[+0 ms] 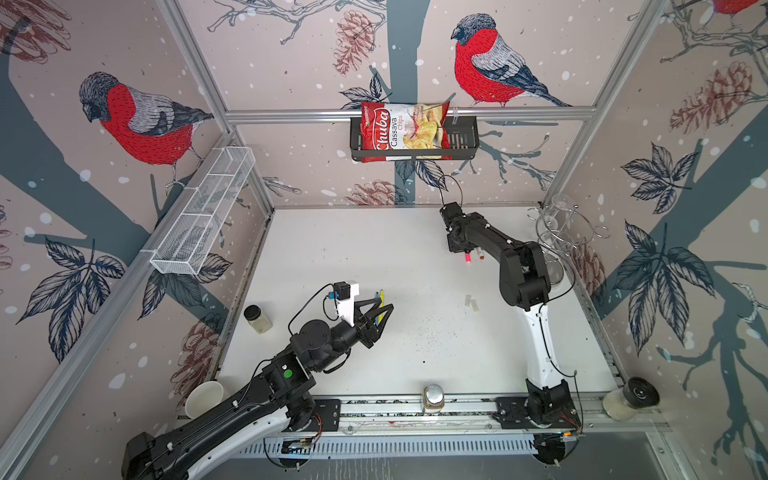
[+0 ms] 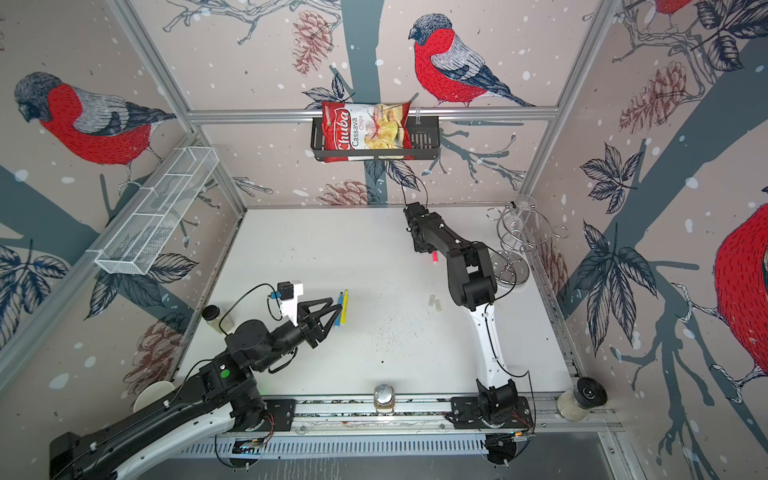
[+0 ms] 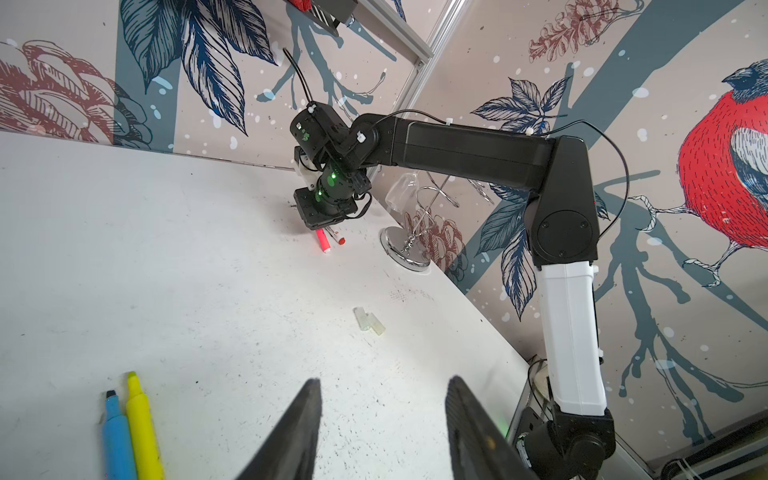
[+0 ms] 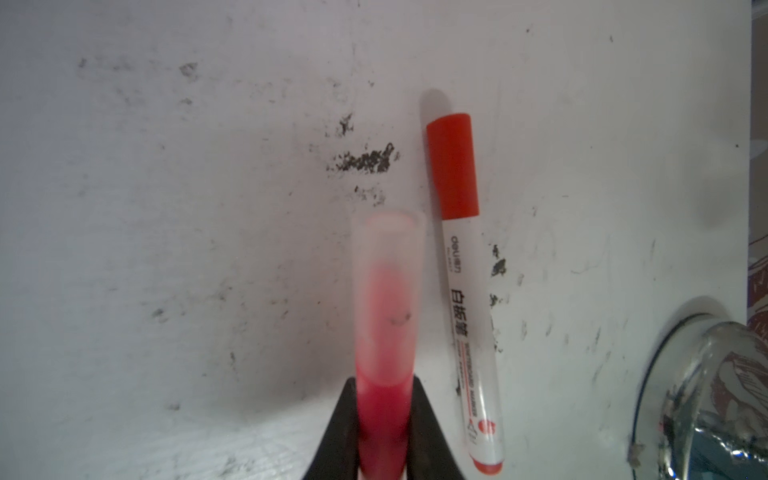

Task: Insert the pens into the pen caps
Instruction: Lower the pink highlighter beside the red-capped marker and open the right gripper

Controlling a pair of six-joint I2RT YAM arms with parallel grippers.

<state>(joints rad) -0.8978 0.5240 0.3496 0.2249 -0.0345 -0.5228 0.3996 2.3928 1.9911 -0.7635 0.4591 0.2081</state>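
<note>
Pink pen [image 4: 382,419], capped, sits clamped in your right hand [image 4: 383,390]; your left hand [image 3: 383,384] hangs half-open, empty. The white pen [image 4: 465,311] reads "deli" and "WHITEBOARD MARKER".

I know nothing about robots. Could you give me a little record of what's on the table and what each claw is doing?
left gripper: open, holding nothing
right gripper: shut on pink-red pen
pink-red pen: translucent cap over its tip
white marker: lying on table beside the pink-red pen, red cap on
blue pen: lying uncapped
yellow pen: alongside blue pen, uncapped
loose caps: two, whitish, lying together
</note>
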